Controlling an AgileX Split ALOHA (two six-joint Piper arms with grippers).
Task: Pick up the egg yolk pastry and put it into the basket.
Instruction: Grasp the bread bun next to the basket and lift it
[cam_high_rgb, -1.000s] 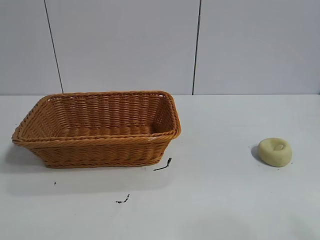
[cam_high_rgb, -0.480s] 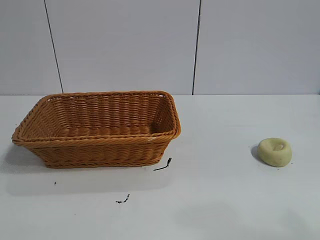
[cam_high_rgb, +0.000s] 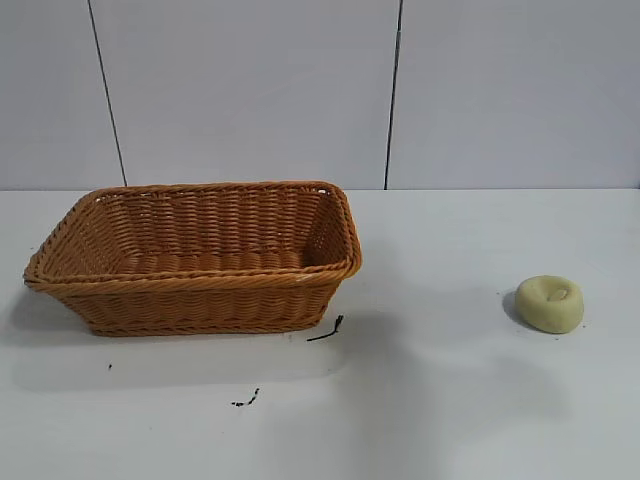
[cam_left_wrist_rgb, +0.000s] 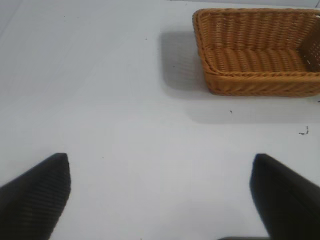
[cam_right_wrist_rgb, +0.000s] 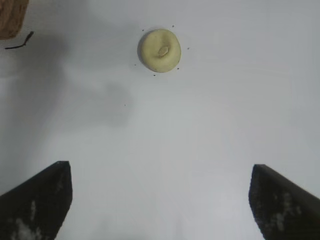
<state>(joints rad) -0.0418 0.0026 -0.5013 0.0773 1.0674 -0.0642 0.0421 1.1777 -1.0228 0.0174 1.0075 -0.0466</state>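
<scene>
1. Exterior view: egg yolk pastry (cam_high_rgb: 550, 303) flat on the white table (cam_high_rgb: 450, 400), right side, dented top up. Wicker basket (cam_high_rgb: 195, 258) on the left side, well apart from the pastry, nothing visible inside. Short black marks (cam_high_rgb: 326, 331) on the table just beside the basket's near right corner. No arm or gripper in frame here; only a soft shadow on the table between basket and pastry.

2. Left wrist view: left gripper (cam_left_wrist_rgb: 160, 195) spread wide, nothing between the fingers (cam_left_wrist_rgb: 37, 195), hanging over bare table. Basket (cam_left_wrist_rgb: 260, 50) ahead and off to one side. Pastry not in this view. Looks parked.

3. Right wrist view: right gripper (cam_right_wrist_rgb: 160, 200) fully released, empty, both dark fingers (cam_right_wrist_rgb: 285, 205) at the frame's lower corners. Pastry (cam_right_wrist_rgb: 159, 50) straight ahead of the gap, close to centred between the fingers, still well apart from the tips. Corner of the basket (cam_right_wrist_rgb: 11, 17) and the black marks (cam_right_wrist_rgb: 20, 41) visible off to the side.

4. Key relation: pastry on the right arm's side, lined up with the open jaws; right arm clearly the nearer one. Round puck, no long axis, so no wrist roll likely needed. Judged step: approach, grasp not yet made. Next move probably forward and down to straddle the pastry, then close.
</scene>
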